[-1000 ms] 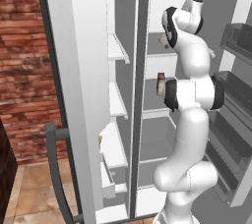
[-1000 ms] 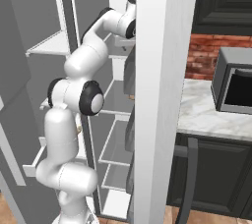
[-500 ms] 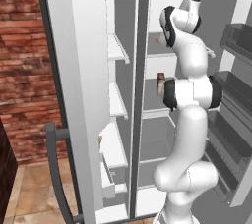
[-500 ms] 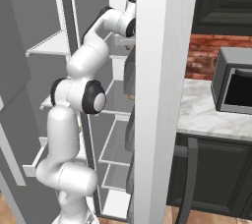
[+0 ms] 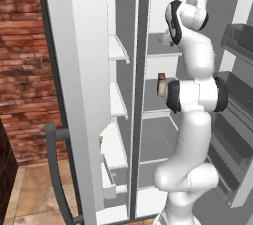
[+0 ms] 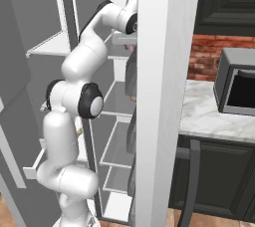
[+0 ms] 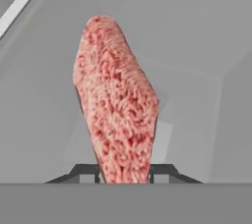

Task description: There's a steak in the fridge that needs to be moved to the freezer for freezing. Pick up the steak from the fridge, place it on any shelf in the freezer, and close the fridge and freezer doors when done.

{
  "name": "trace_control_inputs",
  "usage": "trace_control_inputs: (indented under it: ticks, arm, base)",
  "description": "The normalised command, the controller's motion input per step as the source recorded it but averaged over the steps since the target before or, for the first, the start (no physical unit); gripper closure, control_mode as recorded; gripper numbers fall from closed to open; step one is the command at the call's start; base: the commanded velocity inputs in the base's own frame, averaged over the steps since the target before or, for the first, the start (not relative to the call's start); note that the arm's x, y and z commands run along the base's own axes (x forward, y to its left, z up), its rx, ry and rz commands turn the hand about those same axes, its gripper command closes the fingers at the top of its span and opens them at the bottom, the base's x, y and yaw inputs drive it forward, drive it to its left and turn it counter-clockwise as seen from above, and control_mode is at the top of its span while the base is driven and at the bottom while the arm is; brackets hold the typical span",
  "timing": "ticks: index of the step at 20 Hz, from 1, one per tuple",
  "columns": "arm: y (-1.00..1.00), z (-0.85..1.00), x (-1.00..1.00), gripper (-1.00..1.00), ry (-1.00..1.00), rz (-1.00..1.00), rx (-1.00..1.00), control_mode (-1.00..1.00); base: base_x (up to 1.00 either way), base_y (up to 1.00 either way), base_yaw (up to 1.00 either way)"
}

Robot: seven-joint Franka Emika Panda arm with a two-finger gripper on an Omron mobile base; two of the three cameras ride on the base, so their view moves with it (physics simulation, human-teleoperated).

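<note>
Jaws have snapped in: the claw (image 7: 125, 173) now pinches the steak (image 7: 116, 110) at its near end, deep in the fridge (image 5: 163, 120), already lifting it.

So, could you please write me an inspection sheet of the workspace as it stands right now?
Surface: white fridge shelves, bare where they show.
Job's things: steak, pink-red, stands between the finger tips in the hand view; fridge and freezer both stand open, doors swung wide.
Clutter: small tan-brown jar upright on a fridge shelf, beside the arm's elbow.
End effector: shut on the steak, reaching into the upper fridge.
Cables: nothing seen.
Surroundings: brick wall to the left; marble counter with a microwave, dark cabinets around them.
</note>
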Motion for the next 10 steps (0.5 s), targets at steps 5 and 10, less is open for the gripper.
trace_control_inputs:
  ticks: [5,10]
  arm:
    - [0.26,-0.05,-1.00,1.00,0.00,-0.03,0.00,-1.00]
    - [0.33,-0.07,-1.00,1.00,0.00,-0.02,0.00,-1.00]
  base:
    - [0.00,0.00,0.00]
    - [0.00,0.00,0.00]
